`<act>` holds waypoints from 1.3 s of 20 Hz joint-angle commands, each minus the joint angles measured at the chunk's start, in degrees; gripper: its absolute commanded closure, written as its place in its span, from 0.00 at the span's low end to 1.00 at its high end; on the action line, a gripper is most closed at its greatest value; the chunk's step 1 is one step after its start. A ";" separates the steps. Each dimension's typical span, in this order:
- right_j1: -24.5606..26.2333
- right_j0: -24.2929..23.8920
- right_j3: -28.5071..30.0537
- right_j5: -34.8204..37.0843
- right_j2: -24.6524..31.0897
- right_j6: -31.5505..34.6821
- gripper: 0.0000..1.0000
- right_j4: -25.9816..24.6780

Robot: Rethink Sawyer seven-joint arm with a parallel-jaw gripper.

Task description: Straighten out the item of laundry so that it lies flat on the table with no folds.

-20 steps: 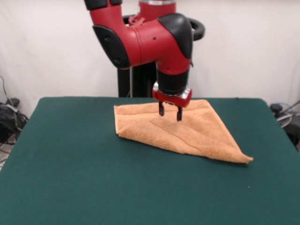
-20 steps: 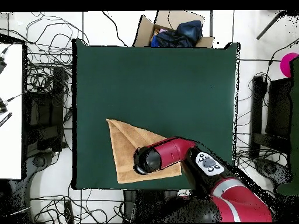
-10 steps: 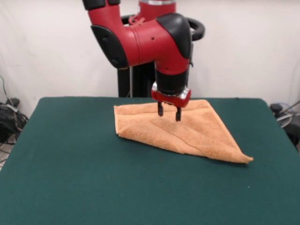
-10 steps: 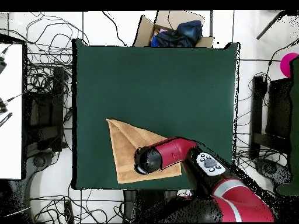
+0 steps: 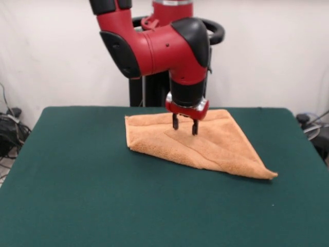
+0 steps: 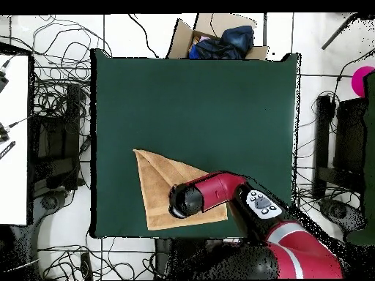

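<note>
A: Where was the towel?

B: On the green surface, toward the robot's side, folded over into a rough triangle with one corner pointing out toward the camera's right in the front view. From overhead, the towel lay near the surface's bottom-left part.

A: And the end effector?

B: Its two fingers stood apart, empty, tips just above or at the fold's upper layer; contact couldn't be judged.

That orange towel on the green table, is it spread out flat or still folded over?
Folded. The towel lies as a triangle, with an upper layer's edge crossing it diagonally. The open gripper is over its middle.
</note>
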 commanded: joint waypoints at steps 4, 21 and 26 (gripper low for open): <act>1.60 1.01 -7.42 3.81 -2.67 -6.16 0.00 -4.83; 3.95 4.92 -9.97 7.01 -7.17 -4.83 0.00 -5.41; 4.80 5.22 -10.41 7.29 -6.99 -4.95 0.00 -4.18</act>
